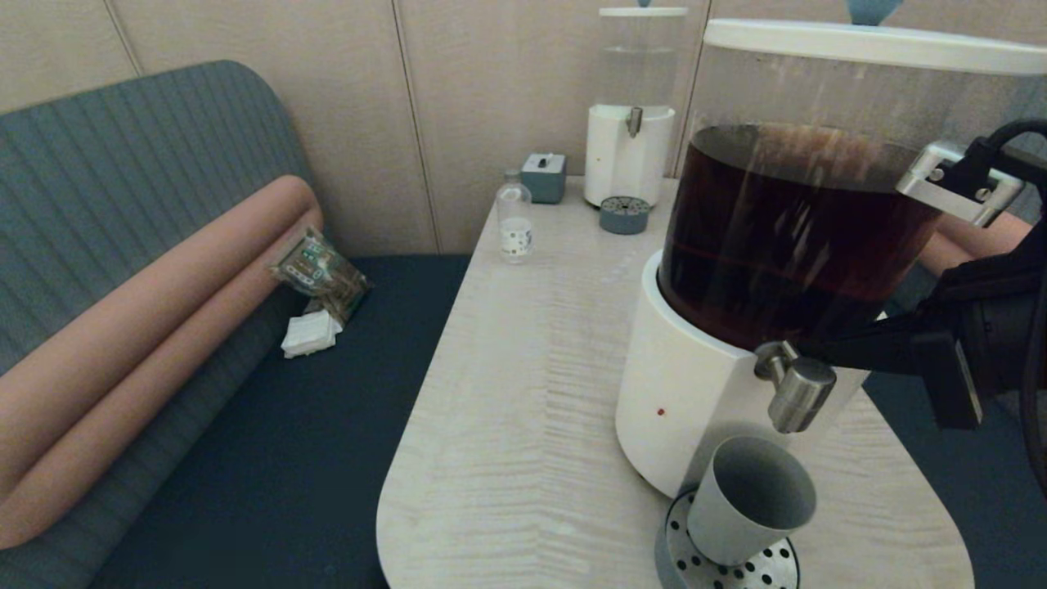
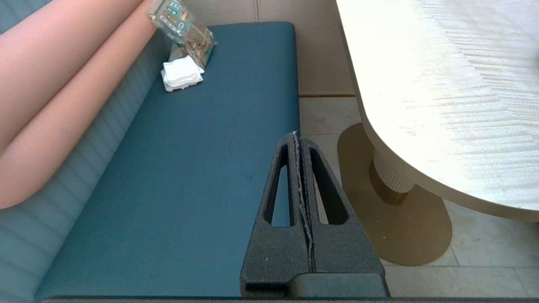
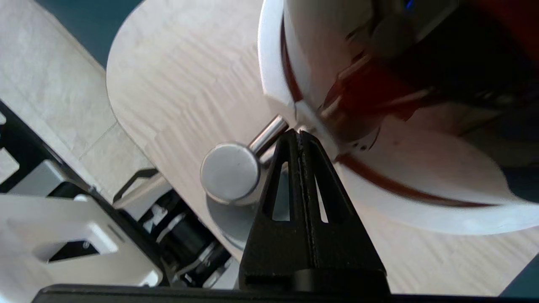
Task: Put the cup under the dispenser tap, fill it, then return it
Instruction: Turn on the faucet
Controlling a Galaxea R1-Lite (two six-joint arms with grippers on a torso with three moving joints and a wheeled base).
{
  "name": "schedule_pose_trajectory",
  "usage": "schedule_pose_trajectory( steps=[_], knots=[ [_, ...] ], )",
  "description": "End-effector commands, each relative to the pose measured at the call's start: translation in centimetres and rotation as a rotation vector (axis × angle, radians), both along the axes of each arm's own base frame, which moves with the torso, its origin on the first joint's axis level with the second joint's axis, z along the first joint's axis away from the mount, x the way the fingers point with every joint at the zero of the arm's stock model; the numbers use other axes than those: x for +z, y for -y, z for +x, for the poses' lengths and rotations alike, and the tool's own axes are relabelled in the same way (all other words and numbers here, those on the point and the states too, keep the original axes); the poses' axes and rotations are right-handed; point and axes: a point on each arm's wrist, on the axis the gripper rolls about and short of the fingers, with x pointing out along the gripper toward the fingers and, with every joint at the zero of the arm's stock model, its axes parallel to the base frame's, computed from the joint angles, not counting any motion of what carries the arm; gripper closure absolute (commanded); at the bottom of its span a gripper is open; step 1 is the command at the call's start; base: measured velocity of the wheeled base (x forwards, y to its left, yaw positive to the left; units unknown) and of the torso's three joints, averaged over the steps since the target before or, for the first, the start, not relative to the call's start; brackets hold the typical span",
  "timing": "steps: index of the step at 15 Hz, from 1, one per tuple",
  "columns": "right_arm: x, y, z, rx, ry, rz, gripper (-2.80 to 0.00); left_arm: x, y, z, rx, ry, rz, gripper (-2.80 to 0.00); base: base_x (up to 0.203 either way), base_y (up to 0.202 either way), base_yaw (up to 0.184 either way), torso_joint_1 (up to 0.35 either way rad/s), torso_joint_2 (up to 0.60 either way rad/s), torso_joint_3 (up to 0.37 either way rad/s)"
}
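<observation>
Head view: the right gripper [image 1: 806, 350], black fingers pressed together and empty, touches the stubby brushed-steel dispenser tap [image 1: 797, 393]; below it the small matte grey cup [image 1: 751, 499] stands on the perforated drip tray [image 1: 736, 564]. Left wrist view: the left gripper [image 2: 300, 141] (closed, empty) hangs over the blue bench [image 2: 189, 168]. Right wrist view: the fingertips sit just beside the tap's stem.

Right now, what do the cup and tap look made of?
The cup: matte grey, no glare, probably plastic or glazed ceramic; can't tell which. The dispenser tap: brushed steel look, silvery with soft highlights. Right hand, fingers together, sits against the tap's stem.
</observation>
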Motion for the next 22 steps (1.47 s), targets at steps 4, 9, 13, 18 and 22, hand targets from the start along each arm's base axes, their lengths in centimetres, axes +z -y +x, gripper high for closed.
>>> schedule_pose_trajectory(
  steps=[4,9,13,18,22],
  knots=[
    [-0.28,-0.17,0.11,0.032,-0.017,0.014,0.0,0.01,0.0,0.01,0.0,-0.001,0.0,0.0,0.0,0.0,0.0,0.0,0.0,0.0],
    [-0.34,-0.23,-0.1,0.077,-0.033,0.042,0.0,0.01,0.0,0.01,0.0,-0.001,0.0,0.0,0.0,0.0,0.0,0.0,0.0,0.0],
    [-0.31,-0.42,0.02,0.099,-0.027,0.059,0.0,0.01,0.0,0.01,0.0,-0.001,0.0,0.0,0.0,0.0,0.0,0.0,0.0,0.0],
    [-0.42,-0.56,0.05,0.131,-0.033,0.078,0.0,0.01,0.0,0.01,0.0,-0.001,0.0,0.0,0.0,0.0,0.0,0.0,0.0,0.0],
    [-0.62,-0.58,0.1,0.14,-0.032,0.071,0.0,0.01,0.0,0.01,0.0,-0.001,0.0,0.0,0.0,0.0,0.0,0.0,0.0,0.0]
  ],
)
